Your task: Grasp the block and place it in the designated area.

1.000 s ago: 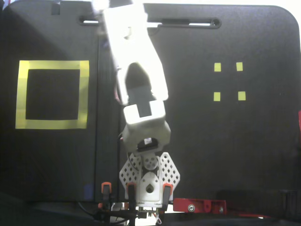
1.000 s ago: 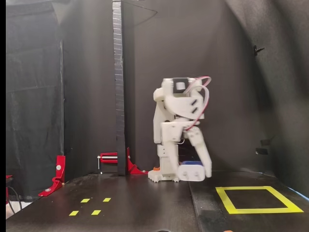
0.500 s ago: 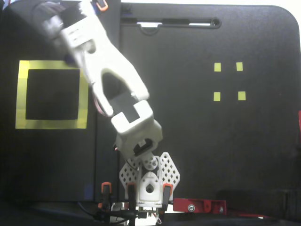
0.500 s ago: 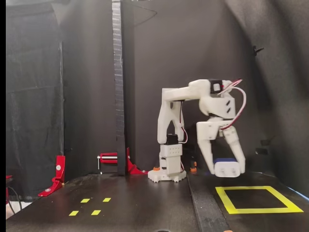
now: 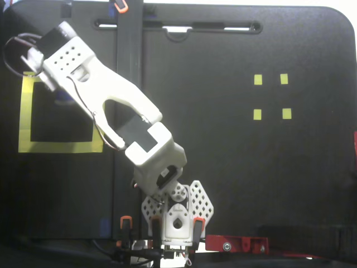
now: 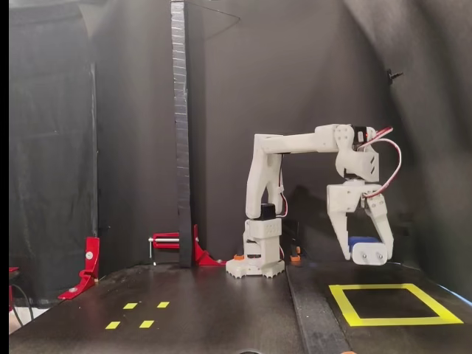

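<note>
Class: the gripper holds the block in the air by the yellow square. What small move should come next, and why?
Probably lower it straight down. The gripper, shut on the blue block, hangs clear above the table, over the yellow square.

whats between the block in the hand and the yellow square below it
Nothing. In the side-on fixed view the block, gripped in the hand, hangs above the yellow tape square with only empty air over bare black surface between them.
</note>
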